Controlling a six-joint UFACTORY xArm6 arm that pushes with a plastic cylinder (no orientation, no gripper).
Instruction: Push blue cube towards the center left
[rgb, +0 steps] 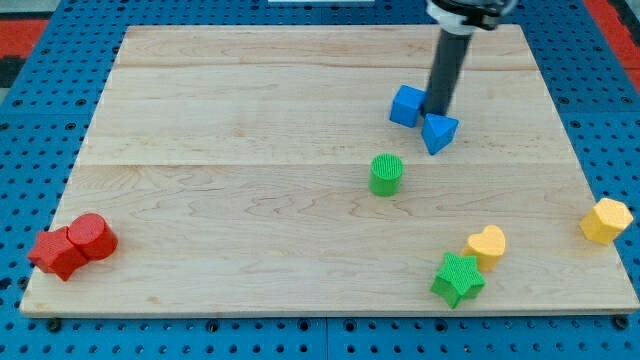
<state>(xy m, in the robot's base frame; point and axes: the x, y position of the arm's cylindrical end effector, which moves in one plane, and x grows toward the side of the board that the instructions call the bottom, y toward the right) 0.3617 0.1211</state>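
Since my tip (437, 111) is wedged between blue cube (406, 105) and blue triangular block (440, 132), touching both, upper right of board: bare rod, nothing gripped. Risk judged: leftward push off-centre, cube spun aside; triangle dragged along.

No readable text, labels, brands, numbers or signs anywhere in the view.

The wooden board (250, 120) shows only plain grain, the blue pegboard (30, 120) beneath it carries only rows of holes, and the coloured blocks have bare faces with no printing on them.
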